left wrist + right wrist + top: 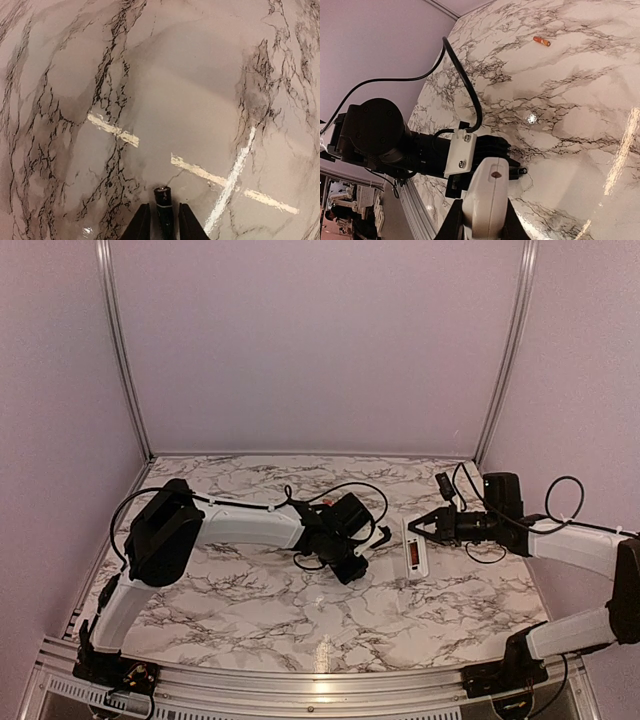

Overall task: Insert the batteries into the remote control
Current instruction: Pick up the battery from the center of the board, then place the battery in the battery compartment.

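L arm reaches to mid table (250,605). The left gripper (352,565) hangs low over the marble top, pointing toward the right side. In the L wrist view, the left gripper (163,207) has a battery (163,200) standing between its two dark fingers (141,222), w/ the black end cap facing up toward the camera. The fingers sit just beside the battery on both sides. Thin slivers of table seem to show between them, so can't tell whether they clamp it or only bracket it.

The right gripper (418,527) comes in from the right edge and is closed on the far end of the remote (413,553). The remote runs from the fingertips toward the near edge, back side up, w/ a red piece (413,556) in its recess, prob. a battery already seated. In the R wrist view, the right gripper (482,225) pinches the white remote (487,195) from both sides at the bottom of frame. Whether the remote's other end touches the table can't be told.

Beyond the remote in that view is the left arm (375,130), w/ a black cable (465,85) looping over it. A second battery (541,41), orange-red, lies loose on the table far off, well apart from both grippers.
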{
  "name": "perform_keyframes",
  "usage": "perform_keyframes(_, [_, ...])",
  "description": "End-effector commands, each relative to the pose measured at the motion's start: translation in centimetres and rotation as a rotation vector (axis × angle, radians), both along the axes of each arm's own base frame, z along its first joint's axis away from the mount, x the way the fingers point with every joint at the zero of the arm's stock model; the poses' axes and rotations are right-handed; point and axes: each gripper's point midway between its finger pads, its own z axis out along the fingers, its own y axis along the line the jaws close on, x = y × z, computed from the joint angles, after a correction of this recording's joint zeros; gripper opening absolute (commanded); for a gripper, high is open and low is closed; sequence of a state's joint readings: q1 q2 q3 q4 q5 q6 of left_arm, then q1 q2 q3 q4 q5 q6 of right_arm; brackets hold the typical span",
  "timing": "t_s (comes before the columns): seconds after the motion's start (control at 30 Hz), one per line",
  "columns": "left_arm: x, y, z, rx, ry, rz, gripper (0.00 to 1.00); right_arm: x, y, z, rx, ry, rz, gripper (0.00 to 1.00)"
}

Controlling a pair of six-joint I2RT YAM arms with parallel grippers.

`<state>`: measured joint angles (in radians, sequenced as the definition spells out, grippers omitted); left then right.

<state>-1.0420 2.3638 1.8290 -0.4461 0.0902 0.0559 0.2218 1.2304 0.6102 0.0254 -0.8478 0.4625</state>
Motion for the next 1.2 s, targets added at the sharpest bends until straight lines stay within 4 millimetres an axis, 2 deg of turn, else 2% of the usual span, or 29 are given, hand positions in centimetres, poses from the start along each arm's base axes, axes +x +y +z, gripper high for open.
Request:
perform_keyframes(0.0, [-0.9,1.8,-2.4,0.128,0.009,-0.022,0.11,0.2,-0.2,0.1,-0.018,0.009,0.008,0.00])
perform_keyframes(0.07, [-1.1,2.4,-2.2,0.143,0.000,-0.026,0.02,0.2,-0.2,-0.4,-0.024,0.029,0.017,0.00])
perform_keyframes(0.1, [-1.2,2.9,-2.0,0.148,-0.006,-0.027,0.00,0.2,0.0,-0.7,-0.020,0.041,0.026,0.00])
perform_keyframes(0.17, [-1.9,4.2,-1.7,0.159,-0.015,-0.035,0.00,0.0,0.2,-1.0,-0.009,0.064,0.044,0.00])
perform_keyframes(0.27, [-2.9,6.1,-0.1,0.129,-0.059,-0.067,0.00,-0.4,1.3,-1.0,0.001,0.073,0.083,0.00])
perform_keyframes(0.43, [-5.1,8.2,5.6,-0.035,-0.216,-0.123,0.00,-2.1,4.9,-1.4,0.008,0.114,0.209,0.00])
perform_keyframes(0.6, [-9.5,8.8,12.5,-0.236,-0.353,-0.266,0.00,-4.1,7.9,-1.9,0.025,0.172,0.326,0.00])
perform_keyframes(0.8, [-14.5,9.7,16.0,-0.318,-0.476,-0.440,0.00,-7.4,12.1,-2.4,0.014,0.244,0.504,0.00])
perform_keyframes(0.93, [-16.5,9.3,17.3,-0.362,-0.515,-0.517,0.00,-9.4,14.5,-2.2,0.014,0.271,0.608,0.00])
perform_keyframes(1.17, [-19.0,7.8,17.2,-0.354,-0.550,-0.654,0.00,-12.6,17.4,-3.1,0.015,0.339,0.743,0.00])
